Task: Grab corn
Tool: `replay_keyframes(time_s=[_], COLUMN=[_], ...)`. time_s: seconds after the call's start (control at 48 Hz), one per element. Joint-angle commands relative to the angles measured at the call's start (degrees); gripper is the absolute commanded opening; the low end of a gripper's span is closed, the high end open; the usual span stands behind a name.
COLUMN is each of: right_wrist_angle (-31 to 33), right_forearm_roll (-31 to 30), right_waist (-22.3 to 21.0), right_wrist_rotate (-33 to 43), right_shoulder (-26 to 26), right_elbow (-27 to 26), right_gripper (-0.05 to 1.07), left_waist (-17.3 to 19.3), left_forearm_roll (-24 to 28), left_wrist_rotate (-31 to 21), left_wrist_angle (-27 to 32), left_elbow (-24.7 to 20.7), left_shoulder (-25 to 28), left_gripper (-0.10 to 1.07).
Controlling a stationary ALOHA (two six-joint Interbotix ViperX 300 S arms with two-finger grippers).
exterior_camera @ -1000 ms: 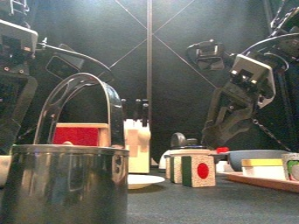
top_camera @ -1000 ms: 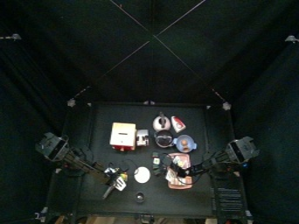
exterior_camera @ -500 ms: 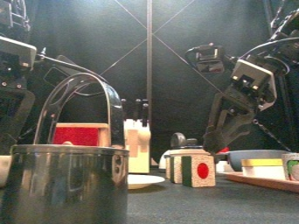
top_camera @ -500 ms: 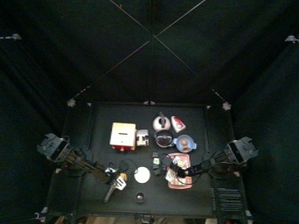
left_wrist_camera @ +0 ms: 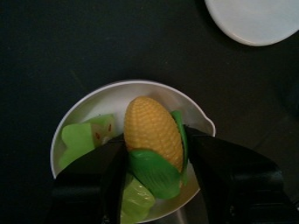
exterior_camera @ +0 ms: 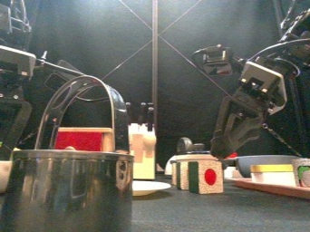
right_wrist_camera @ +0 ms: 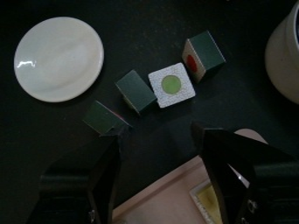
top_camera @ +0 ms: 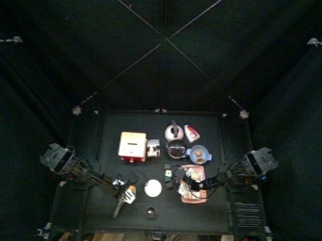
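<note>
Top view: the table sits small in the middle, an arm on each side. The left gripper hangs over the near-left part, by a white disc; the corn is too small to make out here. A beige box lies farther back, and the right gripper is over a tray.

Front view: a metal pot with a hooped handle fills the near left and hides the corn. Both arms hang behind.

Left wrist view: the corn, yellow with green husk, lies in a white bowl. The left gripper has its jaws spread wide on either side of the cob's lower end, not clamped on it.

Right wrist view: the right gripper stands open over bare table, near a block with a green dot and the disc
</note>
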Motion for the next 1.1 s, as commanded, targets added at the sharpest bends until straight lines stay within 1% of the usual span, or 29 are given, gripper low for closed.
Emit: replay_keyframes(time_s=[0.0, 0.125, 0.375, 0.562, 0.708, 0.833, 0.938, 1.083], right_wrist_angle=[0.09, 0.0, 0.0, -0.09, -0.09, -0.09, -0.09, -0.7], right_forearm_roll=[-0.18, -0.26, -1.93, -2.55, -3.08, -3.6, -4.04, -7.12], right_waist=[-0.26, -0.18, -0.18, -0.26, -0.35, -0.35, -0.35, -0.26], right_wrist_rotate=[0.0, 0.0, 0.0, 0.0, 0.0, 0.0, 0.09, 0.26], right_shoulder=[-0.79, -1.14, -1.49, -1.85, -2.55, -3.34, -3.96, -4.92], right_elbow=[-1.23, -1.41, -1.49, -1.85, -2.02, -2.11, -2.29, -3.16], right_gripper=[0.91, 0.91, 0.91, 0.91, 0.91, 0.91, 0.91, 0.91], left_waist=[0.18, 0.18, 0.18, 0.18, 0.18, 0.18, 0.18, 0.26], left_forearm_roll=[1.93, 5.1, 8.96, 11.34, 14.85, 18.11, 21.8, 30.32], left_wrist_rotate=[0.26, 0.26, 0.35, 0.53, 0.62, 0.62, 0.44, 0.0], left_wrist_angle=[0.0, 0.26, 2.81, 2.99, 2.72, 2.2, 1.05, -2.81], left_elbow=[-0.79, -1.41, -1.41, -1.41, -1.32, -1.32, -1.05, 0.35], left_shoulder=[-1.85, -4.13, -8.53, -10.11, -10.72, -12.3, -14.24, -16.61], left_gripper=[0.77, 0.77, 0.77, 0.77, 0.77, 0.77, 0.77, 0.77])
